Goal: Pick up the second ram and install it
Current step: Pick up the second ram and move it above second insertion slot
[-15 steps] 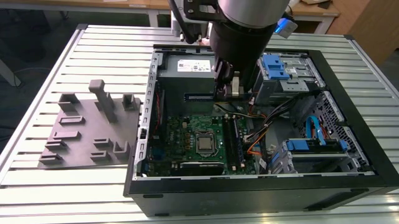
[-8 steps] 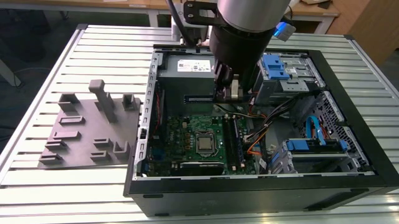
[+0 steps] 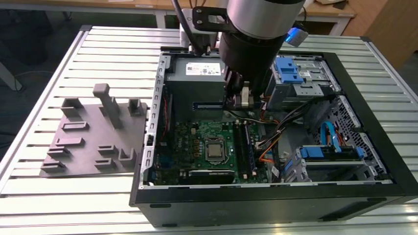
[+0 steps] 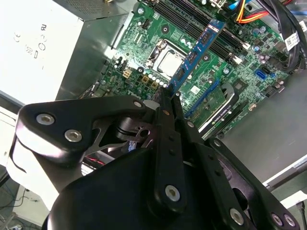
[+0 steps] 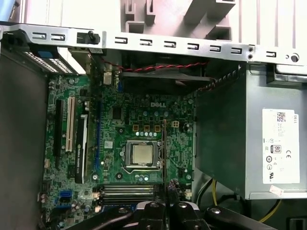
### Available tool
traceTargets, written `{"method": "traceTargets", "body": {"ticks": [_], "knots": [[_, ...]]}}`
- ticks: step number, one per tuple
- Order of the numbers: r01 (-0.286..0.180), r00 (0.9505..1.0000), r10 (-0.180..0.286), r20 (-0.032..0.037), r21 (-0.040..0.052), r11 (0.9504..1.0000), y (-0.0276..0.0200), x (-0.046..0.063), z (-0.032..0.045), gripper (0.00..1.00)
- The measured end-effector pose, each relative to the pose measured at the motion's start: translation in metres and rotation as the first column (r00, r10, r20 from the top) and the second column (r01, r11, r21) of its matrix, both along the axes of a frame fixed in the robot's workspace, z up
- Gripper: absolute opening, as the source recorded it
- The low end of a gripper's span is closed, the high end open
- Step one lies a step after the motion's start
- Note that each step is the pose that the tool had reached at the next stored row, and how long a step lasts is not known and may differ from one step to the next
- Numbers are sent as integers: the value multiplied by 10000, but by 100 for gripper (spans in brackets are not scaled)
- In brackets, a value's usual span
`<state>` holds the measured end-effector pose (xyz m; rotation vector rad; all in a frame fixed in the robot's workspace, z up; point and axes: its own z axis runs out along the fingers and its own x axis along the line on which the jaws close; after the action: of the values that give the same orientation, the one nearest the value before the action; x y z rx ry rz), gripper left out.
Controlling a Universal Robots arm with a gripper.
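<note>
- Over the motherboard (image 4: 139,43) inside the open computer case (image 3: 261,205), the hand (image 4: 172,98) is clamped shut on the second ram (image 4: 197,51).
- The blue stick juts out from the fingertips, held above the board near the silver processor (image 5: 142,154), not seated in the memory slots (image 5: 127,191).
- The first wrist view shows the stick edge-on, as a thin dark line.
- A grey fixture plate (image 3: 85,147) lies on the slatted counter (image 3: 98,49), on the exterior view's left of the case.

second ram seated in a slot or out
Out: the second ram is pinched in the claw above the motherboard, not pushed into a slot.
</note>
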<state>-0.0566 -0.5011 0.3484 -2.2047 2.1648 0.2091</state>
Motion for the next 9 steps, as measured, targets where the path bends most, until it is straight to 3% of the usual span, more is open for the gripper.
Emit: {"method": "traceTargets", "body": {"ticks": [9], "knots": [[1,10000,-1,1,1,10000,-2,0,-61,14]]}}
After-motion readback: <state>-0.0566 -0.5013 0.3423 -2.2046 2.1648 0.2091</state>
